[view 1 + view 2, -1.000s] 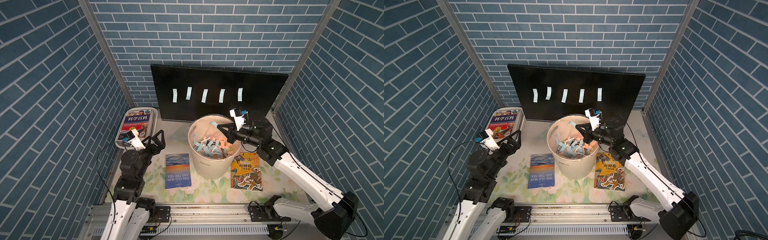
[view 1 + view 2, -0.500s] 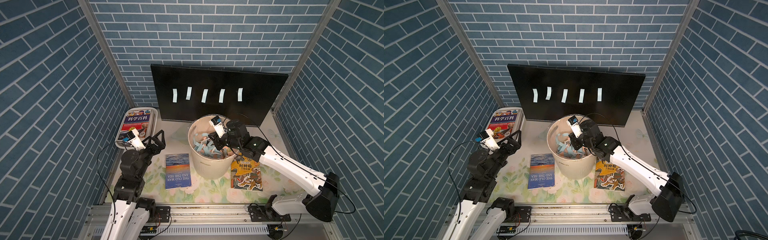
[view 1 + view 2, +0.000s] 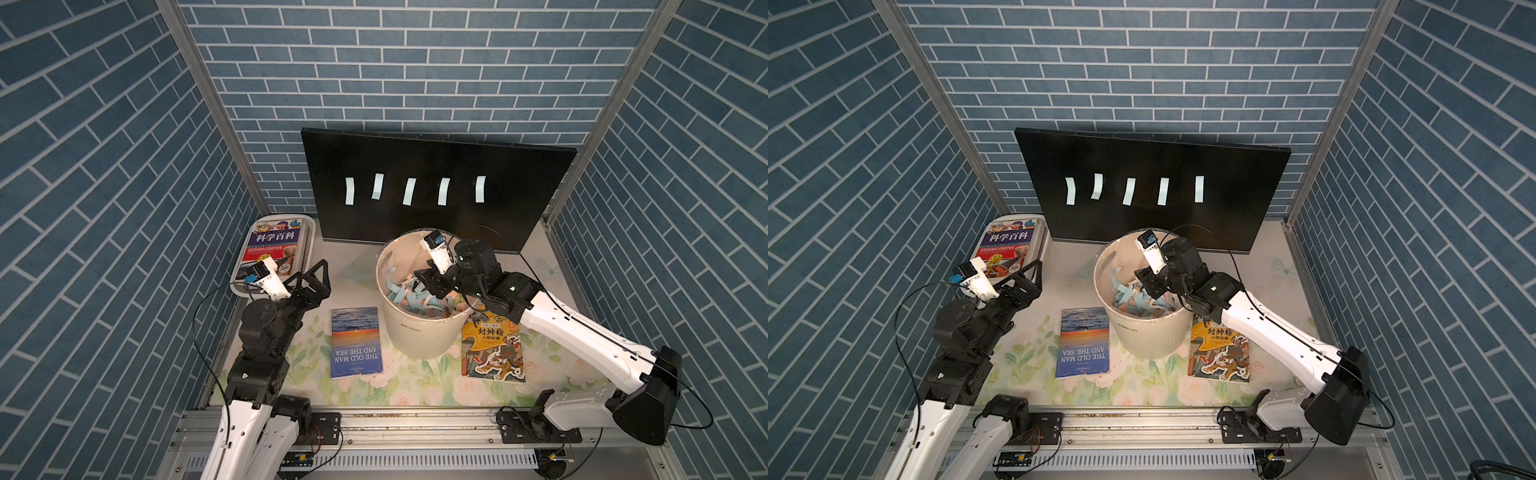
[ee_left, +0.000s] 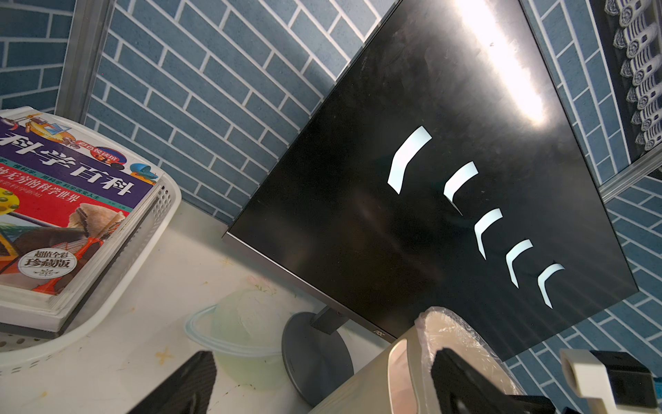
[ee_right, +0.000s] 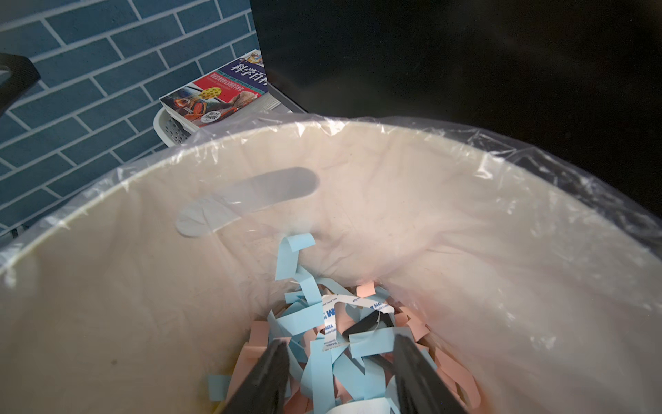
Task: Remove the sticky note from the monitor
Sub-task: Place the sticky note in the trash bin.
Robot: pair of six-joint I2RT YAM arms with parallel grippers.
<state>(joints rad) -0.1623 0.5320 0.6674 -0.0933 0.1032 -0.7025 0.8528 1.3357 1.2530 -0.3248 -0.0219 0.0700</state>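
The monitor point(image 3: 515, 199) point(image 3: 1237, 187) stands at the back, its black screen facing me. Several pale blue sticky notes point(image 3: 409, 191) point(image 3: 1128, 191) point(image 4: 408, 159) hang in a row across it. My right gripper point(image 3: 426, 284) point(image 3: 1148, 284) point(image 5: 338, 353) reaches down inside the white bin point(image 3: 380, 270) point(image 5: 143, 286), near the screen. Its jaws stand apart over a heap of blue and pink paper strips point(image 5: 322, 372); a pale strip point(image 5: 358, 407) lies between them near their base. My left gripper point(image 3: 309, 282) point(image 4: 322, 362) hovers wide open left of the bin, holding nothing.
A white basket point(image 3: 245, 286) with a thick book point(image 3: 272, 245) sits at the back left. Two books lie flat on the floral mat, one point(image 3: 355, 343) left of the bin and one point(image 3: 492, 351) under my right arm. The monitor's round foot point(image 4: 315, 351) stands behind the bin.
My right arm dipped deeper into the bin, and its jaws opened. The left arm has not moved.
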